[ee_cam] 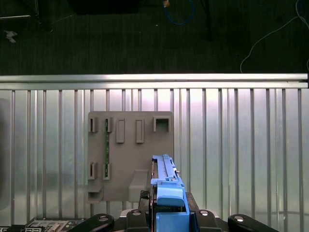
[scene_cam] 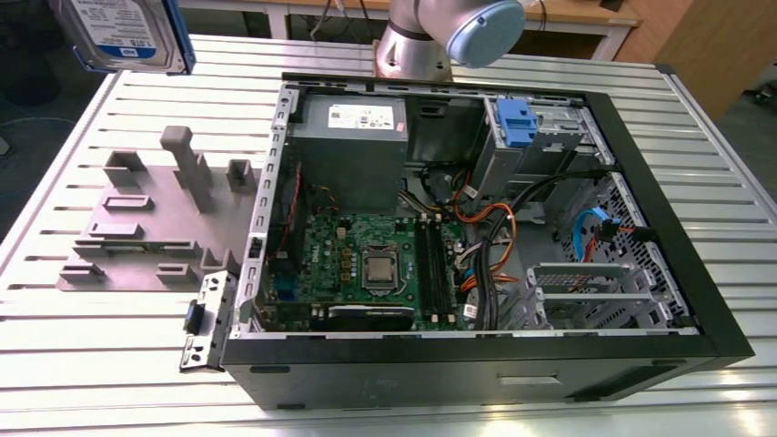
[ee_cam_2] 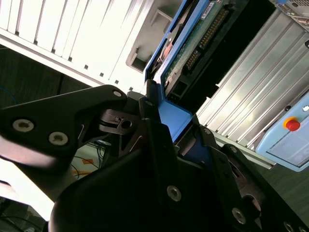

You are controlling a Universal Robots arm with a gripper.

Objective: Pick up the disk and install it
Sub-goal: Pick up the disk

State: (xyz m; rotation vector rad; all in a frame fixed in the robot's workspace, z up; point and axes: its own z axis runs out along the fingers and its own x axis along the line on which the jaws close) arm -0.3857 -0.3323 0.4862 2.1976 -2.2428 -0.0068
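The disk (scene_cam: 122, 32) hangs in the air at the exterior view's far left, above the table's back corner, its white-and-blue label facing the camera inside its blue bracket. In the second wrist view its green circuit-board side (ee_cam_2: 193, 43) shows, and the gripper (ee_cam_2: 169, 121) is shut on the blue bracket. In the first wrist view the disk (ee_cam: 164, 176) is seen edge-on, rising out of the gripper (ee_cam: 166, 215), high over the grey fixture (ee_cam: 130, 154).
An open computer case (scene_cam: 643, 182) lies on the slatted table (scene_cam: 73, 364), its drive bay fitted with a blue clip (scene_cam: 516, 123). The grey fixture (scene_cam: 146, 228) stands beside the case. The arm's joint (scene_cam: 468, 27) is behind the case. A pendant with a red button (ee_cam_2: 291, 124) lies off the table.
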